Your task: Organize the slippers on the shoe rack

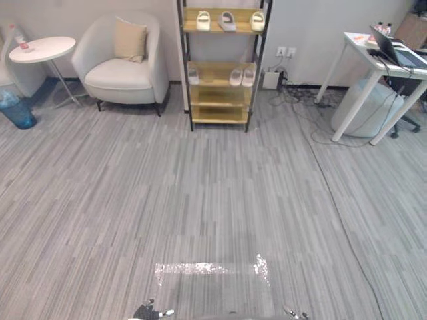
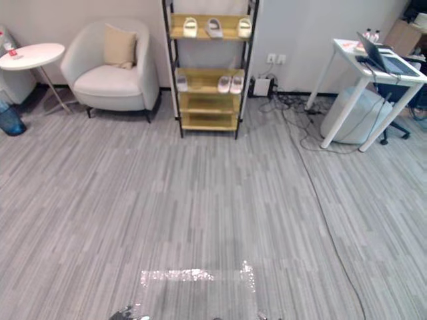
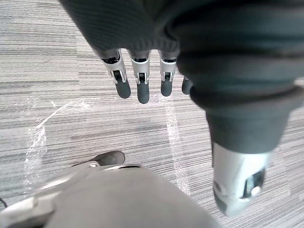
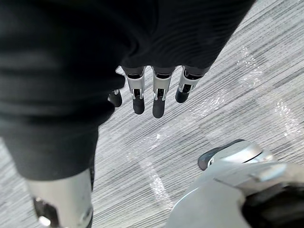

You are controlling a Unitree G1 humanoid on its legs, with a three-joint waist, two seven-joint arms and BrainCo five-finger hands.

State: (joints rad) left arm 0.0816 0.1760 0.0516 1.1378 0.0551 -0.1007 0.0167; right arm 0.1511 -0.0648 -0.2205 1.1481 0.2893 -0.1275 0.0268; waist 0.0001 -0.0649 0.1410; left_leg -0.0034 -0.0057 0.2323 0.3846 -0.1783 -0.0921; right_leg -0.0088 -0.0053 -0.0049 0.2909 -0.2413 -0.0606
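Six slippers (image 1: 227, 21) on the rack (image 1: 220, 67), top centre: three on the top shelf, three on the middle one. Likely light, soft foam, bendy; pinch at the strap or side edge. Left hand (image 3: 142, 83) and right hand (image 4: 160, 97) hang empty, fingers straight. Floor (image 1: 200, 200) is grey and striped, with tape marks (image 1: 200, 269) bottom centre. Armchair (image 1: 123, 63) upper left, desk (image 1: 383, 57) upper right.

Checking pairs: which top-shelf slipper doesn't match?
The middle slipper on the top shelf of the shoe rack: grey; the left slipper and right slipper are cream.
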